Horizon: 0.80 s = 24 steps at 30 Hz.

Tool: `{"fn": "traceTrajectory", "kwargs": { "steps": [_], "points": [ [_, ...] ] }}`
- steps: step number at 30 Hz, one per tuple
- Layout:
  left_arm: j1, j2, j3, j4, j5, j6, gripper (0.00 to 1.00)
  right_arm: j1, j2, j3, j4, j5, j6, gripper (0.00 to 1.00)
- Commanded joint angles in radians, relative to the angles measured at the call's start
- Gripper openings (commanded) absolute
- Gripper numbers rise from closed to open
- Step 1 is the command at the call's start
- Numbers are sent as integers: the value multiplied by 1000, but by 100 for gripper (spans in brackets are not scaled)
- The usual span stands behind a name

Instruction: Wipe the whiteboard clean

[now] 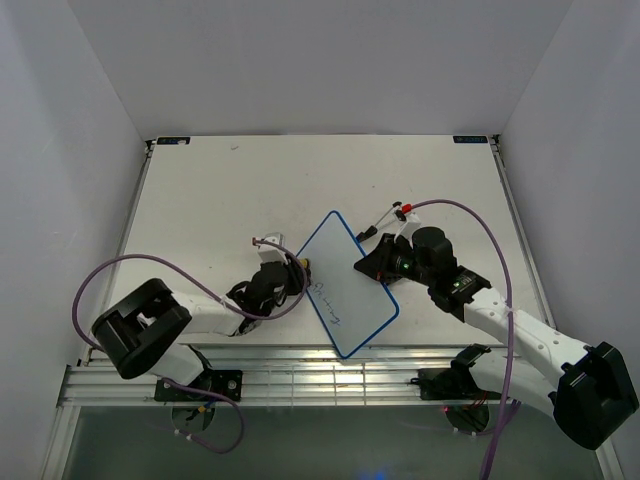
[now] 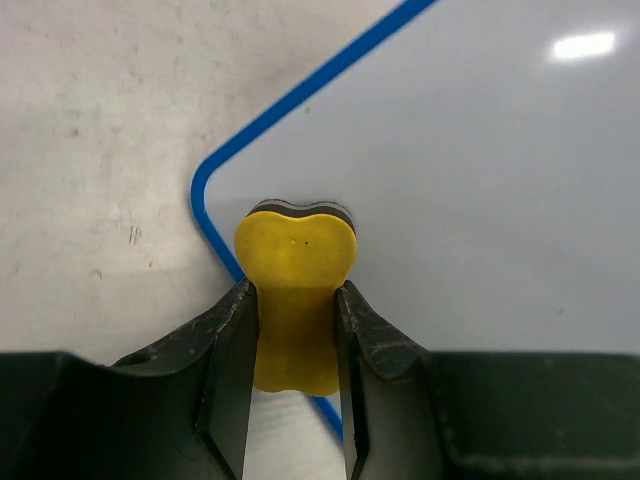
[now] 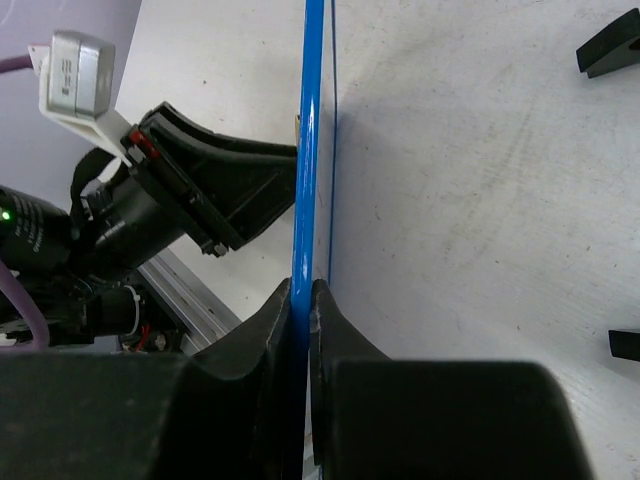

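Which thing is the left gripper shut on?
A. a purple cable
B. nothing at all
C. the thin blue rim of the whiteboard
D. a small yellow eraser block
D: the left wrist view shows the left gripper pinching the small yellow eraser block by the rounded corner of the white blue-rimmed whiteboard, whose rim the right gripper holds.

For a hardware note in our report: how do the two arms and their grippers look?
The left arm and right arm have white shells and bulky black joints. A purple cable loops along each. The left gripper and right gripper have black tapering fingers. The left wrist carries a white camera block and a green light.
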Motion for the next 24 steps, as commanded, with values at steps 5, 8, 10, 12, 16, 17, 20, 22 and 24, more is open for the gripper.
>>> {"fn": "traceTrajectory", "kwargs": {
  "steps": [5, 8, 10, 12, 16, 17, 20, 22, 24],
  "points": [
    [67, 47, 196, -213, 91, -59, 2, 24, -32, 25, 211, -143, 105, 8],
    [65, 73, 211, -216, 109, -87, 2, 24, -34, 27, 216, -140, 109, 8],
    [44, 84, 207, -211, 93, -93, 2, 23, -35, 27, 222, -137, 114, 8],
    [15, 84, 193, -185, 70, -93, 2, 23, -37, 27, 224, -134, 117, 8],
    [-41, 53, 145, -142, 62, -115, 2, 23, -31, 26, 240, -132, 121, 8],
    [-53, 38, 139, -138, 62, -122, 2, 23, -29, 22, 248, -134, 131, 8],
    [-96, 9, 116, -128, 71, -174, 2, 23, -24, 10, 277, -137, 152, 8],
    [-102, 1, 104, -128, 106, -216, 2, 23, -29, 1, 287, -132, 158, 8],
    [-102, -5, 89, -130, 138, -270, 2, 23, -43, -5, 293, -112, 167, 8]
  ]
}}
